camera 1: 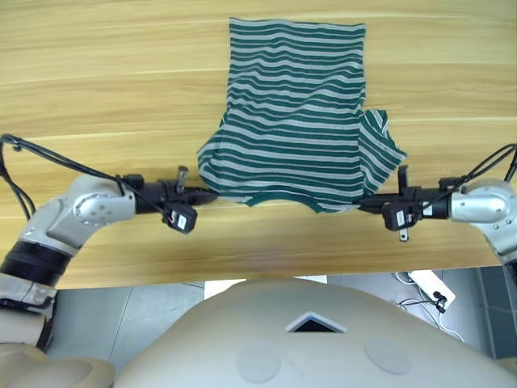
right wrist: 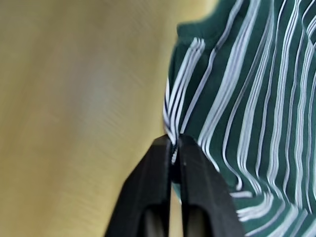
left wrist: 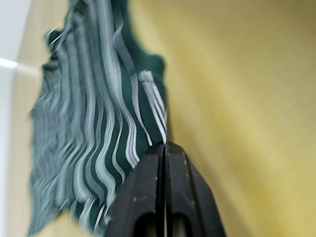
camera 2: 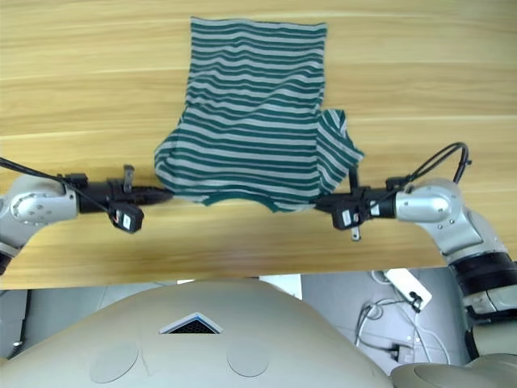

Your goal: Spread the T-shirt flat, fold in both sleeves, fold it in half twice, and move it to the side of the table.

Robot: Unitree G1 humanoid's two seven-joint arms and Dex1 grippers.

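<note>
Light wooden surface point(camera 1: 97, 81) with a lengthwise grain carries one T-shirt point(camera 1: 295, 105). The T-shirt is dark green with narrow pale grey stripes running across it. It lies near the middle of the surface, front to back. The straight hem is at the far side and the neckline point(camera 1: 283, 202) faces the near edge. The far half of the body lies flat and roughly rectangular. The near half is wider and shows shallow wrinkles. On the robot's right, the sleeve point(camera 1: 381, 137) flares out from the body and is creased. On the robot's left, the shoulder area forms a rounded bulge.

The left gripper point(camera 1: 207, 194) lies low over the surface at the near left corner of the T-shirt. In the left wrist view its fingers point(left wrist: 148, 187) are pressed together with no gap, and the striped edge of the cloth ends at their tips.

The right gripper point(camera 1: 361, 205) is at the near right corner, just below the flared sleeve. In the right wrist view its fingers point(right wrist: 153, 187) pinch a striped fold of the cloth between them.

Both arms extend inward along the near edge of the surface. Below that edge, grey floor point(camera 1: 145, 303) and loose cables point(camera 2: 388, 339) are visible.
</note>
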